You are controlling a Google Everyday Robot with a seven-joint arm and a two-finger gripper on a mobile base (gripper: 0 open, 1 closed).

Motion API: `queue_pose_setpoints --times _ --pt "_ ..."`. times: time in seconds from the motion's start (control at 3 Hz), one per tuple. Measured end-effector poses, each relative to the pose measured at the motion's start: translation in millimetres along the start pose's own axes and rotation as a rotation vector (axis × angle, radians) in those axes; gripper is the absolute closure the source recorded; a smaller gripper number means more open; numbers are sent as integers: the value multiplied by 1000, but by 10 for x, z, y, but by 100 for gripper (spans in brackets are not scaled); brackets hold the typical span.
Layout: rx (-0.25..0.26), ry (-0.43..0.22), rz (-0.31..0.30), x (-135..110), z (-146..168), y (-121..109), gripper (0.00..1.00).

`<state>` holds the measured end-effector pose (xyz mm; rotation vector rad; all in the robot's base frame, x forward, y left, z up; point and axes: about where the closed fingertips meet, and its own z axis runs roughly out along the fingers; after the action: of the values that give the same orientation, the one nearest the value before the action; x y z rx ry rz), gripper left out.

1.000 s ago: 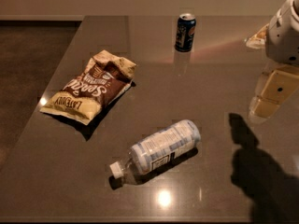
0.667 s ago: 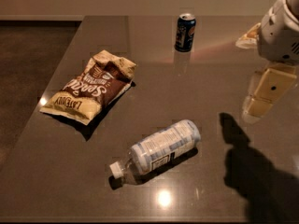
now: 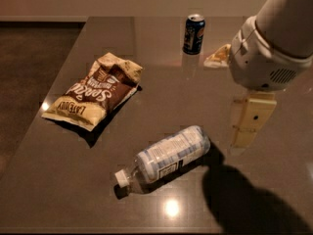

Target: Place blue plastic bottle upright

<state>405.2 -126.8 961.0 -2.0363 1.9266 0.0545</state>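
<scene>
The blue plastic bottle (image 3: 168,155) lies on its side on the dark table (image 3: 161,77), near the front edge. It is clear with a pale blue-white label. Its white cap (image 3: 122,178) points to the lower left and its base to the upper right. My gripper (image 3: 243,137) hangs from the white arm (image 3: 266,53) just right of the bottle's base and above the table surface, apart from the bottle. Its shadow falls on the table to the bottle's right.
A brown and cream chip bag (image 3: 95,92) lies at the left of the table. A dark blue can (image 3: 193,34) stands upright at the back. A yellowish finger of my gripper shows beside the arm. The table's left edge drops to dark floor.
My arm and gripper have moved left and nearer to the bottle's base. The bottle, bag and can have not moved.
</scene>
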Motion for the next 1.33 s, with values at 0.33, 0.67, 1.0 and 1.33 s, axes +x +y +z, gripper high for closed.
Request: queue_pose_setpoints --times 0.33,0.67,1.0,1.33 --pt "-53 12 -136 -335 265 322 0" --pt "-112 40 -246 -601 574 603 0" --pt "-158 76 -320 -762 866 777 0" --pt "-178 112 -364 -857 1072 822 0"
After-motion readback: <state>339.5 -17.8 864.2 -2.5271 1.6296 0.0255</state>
